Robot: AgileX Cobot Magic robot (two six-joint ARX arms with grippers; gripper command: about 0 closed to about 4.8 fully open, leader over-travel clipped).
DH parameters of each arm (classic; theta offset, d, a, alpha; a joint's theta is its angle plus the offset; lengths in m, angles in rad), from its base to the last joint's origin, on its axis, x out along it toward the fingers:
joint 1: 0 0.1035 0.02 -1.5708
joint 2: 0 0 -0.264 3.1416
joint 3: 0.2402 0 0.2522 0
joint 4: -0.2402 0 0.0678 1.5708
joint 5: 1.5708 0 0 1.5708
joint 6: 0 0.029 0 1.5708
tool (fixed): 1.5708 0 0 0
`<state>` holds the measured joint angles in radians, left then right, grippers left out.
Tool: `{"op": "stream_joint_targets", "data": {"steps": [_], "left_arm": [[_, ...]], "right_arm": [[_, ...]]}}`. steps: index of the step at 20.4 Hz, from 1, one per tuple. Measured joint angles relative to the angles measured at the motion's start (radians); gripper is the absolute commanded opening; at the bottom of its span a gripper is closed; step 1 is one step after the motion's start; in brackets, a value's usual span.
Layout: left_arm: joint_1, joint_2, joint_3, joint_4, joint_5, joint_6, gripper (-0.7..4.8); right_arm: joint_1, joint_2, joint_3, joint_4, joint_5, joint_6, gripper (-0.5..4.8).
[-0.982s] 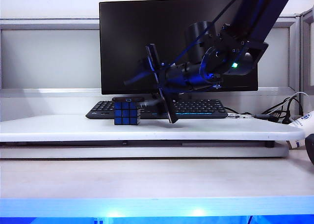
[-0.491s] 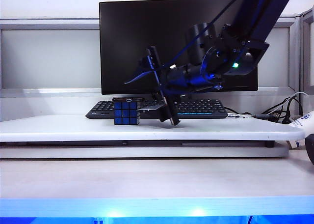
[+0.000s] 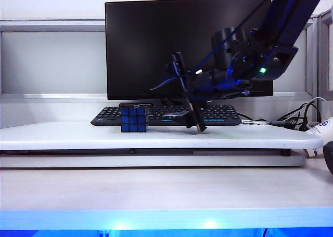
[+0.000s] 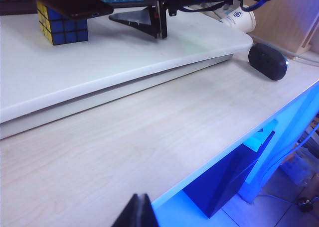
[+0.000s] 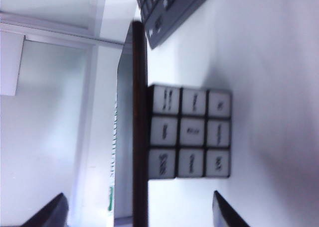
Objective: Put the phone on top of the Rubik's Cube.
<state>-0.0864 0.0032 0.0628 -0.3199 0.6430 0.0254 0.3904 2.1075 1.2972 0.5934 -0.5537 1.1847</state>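
Now phone [image 4: 70, 3] flat atop cube [image 4: 61, 25]. Right claw [image 3: 188, 99] open, empty, beside cube over counter [image 3: 234, 135]. Left claw [image 4: 137, 214] barely visible, shut, empty.

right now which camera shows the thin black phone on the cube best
The left wrist view: the thin flat black phone lies across the small blue-and-yellow Rubik's Cube, overhanging it. The right wrist view shows it only edge-on as a dark strip; the exterior view, a thin dark line on the cube.
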Motion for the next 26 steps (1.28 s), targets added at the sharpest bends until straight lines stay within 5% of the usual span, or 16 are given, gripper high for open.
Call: {"op": "stream_joint_targets", "data": {"steps": [7, 19, 26], "left_arm": [[0.000, 0.000, 0.000, 0.000, 0.000, 0.000, -0.05], [0.000, 0.000, 0.000, 0.000, 0.000, 0.000, -0.06], [0.000, 0.000, 0.000, 0.000, 0.000, 0.000, -0.05]], "right_arm": [[-0.031, 0.000, 0.000, -0.020, -0.057, -0.112, 3.04], [-0.100, -0.054, 0.000, -0.124, -0.225, -0.322, 3.00], [-0.111, -0.215, 0.000, -0.584, -0.250, -0.734, 2.60]]}}
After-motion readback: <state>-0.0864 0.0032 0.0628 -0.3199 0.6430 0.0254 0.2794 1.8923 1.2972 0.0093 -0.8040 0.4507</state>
